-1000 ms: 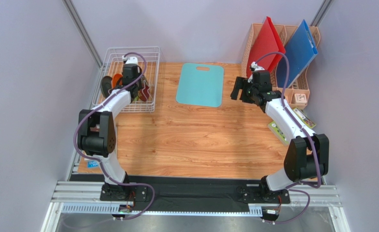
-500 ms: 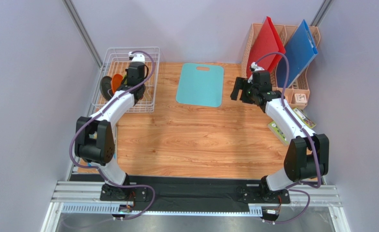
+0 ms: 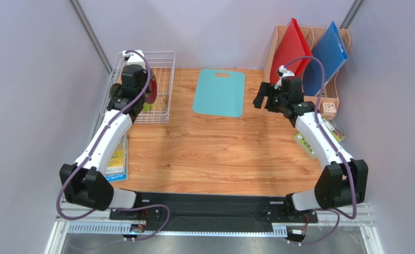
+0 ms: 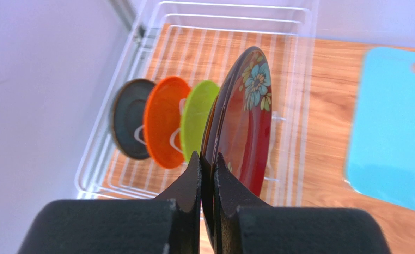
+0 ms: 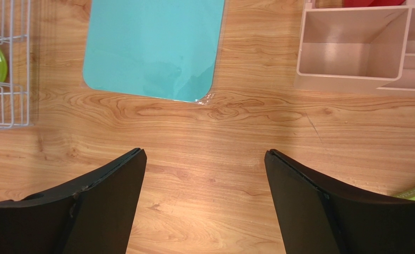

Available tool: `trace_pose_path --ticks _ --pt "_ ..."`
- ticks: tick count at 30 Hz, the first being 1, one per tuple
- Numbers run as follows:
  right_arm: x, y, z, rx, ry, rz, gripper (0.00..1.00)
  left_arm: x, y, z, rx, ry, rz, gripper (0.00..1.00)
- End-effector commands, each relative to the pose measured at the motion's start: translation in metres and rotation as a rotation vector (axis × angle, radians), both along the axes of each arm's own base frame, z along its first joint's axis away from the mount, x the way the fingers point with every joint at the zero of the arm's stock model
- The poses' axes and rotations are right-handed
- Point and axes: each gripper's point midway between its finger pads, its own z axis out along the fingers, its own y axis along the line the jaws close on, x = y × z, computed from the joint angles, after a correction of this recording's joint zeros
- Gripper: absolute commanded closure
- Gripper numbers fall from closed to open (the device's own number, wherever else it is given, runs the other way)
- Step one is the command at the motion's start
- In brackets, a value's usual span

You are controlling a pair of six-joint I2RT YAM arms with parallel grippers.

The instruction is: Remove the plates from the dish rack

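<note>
Clearly, the left jaws are pinching the lower rim of the dark red plate [image 4: 246, 121] – pressed tight on it, one finger on each face. The plate is standing on edge within the outline of the dish rack [image 3: 164, 79], its flowered face turning toward the teal cutting board [image 5: 151, 47]. Just beside it, the lime green plate [image 4: 196, 119], the orange plate [image 4: 164, 127] and the dark teal-grey plate [image 4: 127, 124] are standing upright in a row inside the rack. Meanwhile the right jaws are hanging spread wide and gripping nothing – over bare worktop [image 5: 209, 174], between the cutting board and the peach organizer [image 5: 352, 47].
</note>
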Motion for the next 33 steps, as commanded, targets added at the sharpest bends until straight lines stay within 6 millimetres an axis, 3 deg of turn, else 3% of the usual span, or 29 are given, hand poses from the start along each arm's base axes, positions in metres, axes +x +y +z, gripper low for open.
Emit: trace_pose_path --ticks 1,2,4,5,6,8,9,11,12,16,22,26,33 --pt "-0.007 0.014 0.022 0.077 -0.061 0.058 0.10 -0.014 -0.051 0.027 -0.215 -0.043 -0.231 1.00" --pt "-0.008 0.018 0.024 0.092 -0.069 0.072 0.10 -0.020 -0.062 0.031 -0.276 -0.051 -0.277 1.00" --pt "-0.013 0.030 0.030 0.152 -0.073 0.121 0.11 -0.031 -0.096 0.020 -0.380 -0.022 -0.444 1.00" --pt "-0.012 0.035 0.034 0.177 -0.088 0.134 0.11 -0.034 -0.108 0.027 -0.450 -0.055 -0.490 1.00" --pt "-0.015 0.040 0.032 0.211 -0.077 0.141 0.11 -0.043 -0.124 0.014 -0.506 -0.014 -0.567 1.00" --pt "-0.019 0.051 0.039 0.270 -0.100 0.194 0.12 -0.049 -0.144 0.014 -0.600 -0.013 -0.659 1.00" --pt "-0.023 0.054 0.034 0.288 -0.088 0.200 0.12 -0.053 -0.149 0.000 -0.635 0.013 -0.670 1.00" --pt "-0.028 0.064 0.035 0.316 -0.090 0.236 0.12 -0.057 -0.165 0.002 -0.724 0.008 -0.744 1.00" --pt "-0.030 0.066 0.033 0.319 -0.087 0.242 0.12 -0.060 -0.169 -0.009 -0.754 0.033 -0.760 1.00" --pt "-0.039 0.083 0.018 0.350 -0.046 0.295 0.13 -0.064 -0.186 -0.021 -0.834 0.050 -0.798 1.00" --pt "-0.049 0.123 -0.002 0.365 0.006 0.392 0.14 -0.073 -0.214 -0.040 -0.889 0.105 -0.858 1.00" --pt "-0.051 0.144 -0.010 0.377 0.027 0.433 0.16 -0.075 -0.224 -0.049 -0.916 0.125 -0.865 1.00" --pt "-0.052 0.160 -0.015 0.437 0.045 0.496 0.23 -0.076 -0.231 -0.061 -0.932 0.148 -0.871 1.00"
